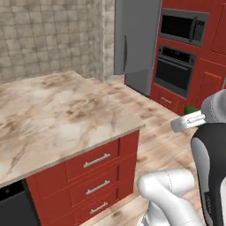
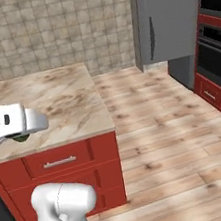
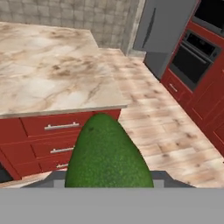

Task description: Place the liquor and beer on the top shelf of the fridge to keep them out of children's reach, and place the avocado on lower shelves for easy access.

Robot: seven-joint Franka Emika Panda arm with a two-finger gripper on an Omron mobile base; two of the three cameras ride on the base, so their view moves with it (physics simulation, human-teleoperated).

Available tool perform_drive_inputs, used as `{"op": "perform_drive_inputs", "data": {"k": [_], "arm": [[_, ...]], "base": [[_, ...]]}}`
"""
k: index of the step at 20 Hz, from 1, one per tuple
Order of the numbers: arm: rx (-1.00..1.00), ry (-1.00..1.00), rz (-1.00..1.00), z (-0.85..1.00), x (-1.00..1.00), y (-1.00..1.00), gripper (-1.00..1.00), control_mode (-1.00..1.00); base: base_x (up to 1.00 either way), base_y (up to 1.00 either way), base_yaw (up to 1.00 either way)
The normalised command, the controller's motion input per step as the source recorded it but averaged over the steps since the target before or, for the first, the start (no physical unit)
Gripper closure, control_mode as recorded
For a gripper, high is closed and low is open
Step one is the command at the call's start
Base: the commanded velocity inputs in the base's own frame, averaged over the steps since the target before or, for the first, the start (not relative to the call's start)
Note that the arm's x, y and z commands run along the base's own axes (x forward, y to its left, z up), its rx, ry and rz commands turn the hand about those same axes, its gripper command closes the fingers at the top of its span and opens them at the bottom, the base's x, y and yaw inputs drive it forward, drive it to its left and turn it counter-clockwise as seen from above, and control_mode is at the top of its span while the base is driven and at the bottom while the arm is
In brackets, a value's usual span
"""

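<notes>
My gripper (image 3: 109, 186) clamps the avocado (image 3: 108, 153) across its belly — light, bumpy, probably bruisable — so I keep pressure moderate.

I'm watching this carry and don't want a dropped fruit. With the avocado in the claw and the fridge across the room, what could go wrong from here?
1. The avocado sits in the claw, carried high above the wooden floor; if the grip slips, it would fall and roll.
2. The fridge door looks open, but no shelf can be reached from here yet.
3. The counter corner lies close beside the arm and might get clipped while turning.
</notes>
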Motion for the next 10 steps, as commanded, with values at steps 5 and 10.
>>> {"op": "perform_drive_inputs", "data": {"k": [5,10], "arm": [[0.0,0.0,0.0,0.0,0.0,0.0,1.0,1.0],[0.0,0.0,0.0,0.0,0.0,0.0,1.0,1.0]], "base": [[0.56,-0.72,-0.18],[0.93,-0.86,0.0]]}}
